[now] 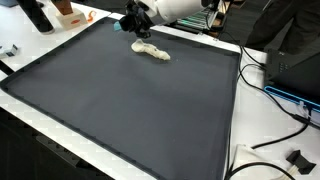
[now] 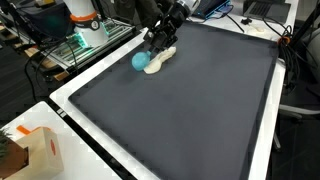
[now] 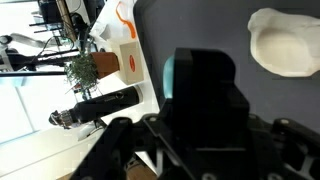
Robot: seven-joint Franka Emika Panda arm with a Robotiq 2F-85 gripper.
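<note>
Where the table [image 2: 62, 98] comes nearest in an exterior view, just past its white rim, a separate white table carries a small cardboard box [image 2: 42, 150] w/ orange print. The rest is a flat, matte dark-grey mat [image 2: 200, 110]. Near the far edge lies a cream piece [image 2: 164, 62], lumpy, elongated and soft-looking, w/ a smooth round blue ball [image 2: 139, 62] held up off the table. The black claw [image 2: 155, 50] hangs well above the mat. Can't tell how far open it is, but it grips the ball.
</note>
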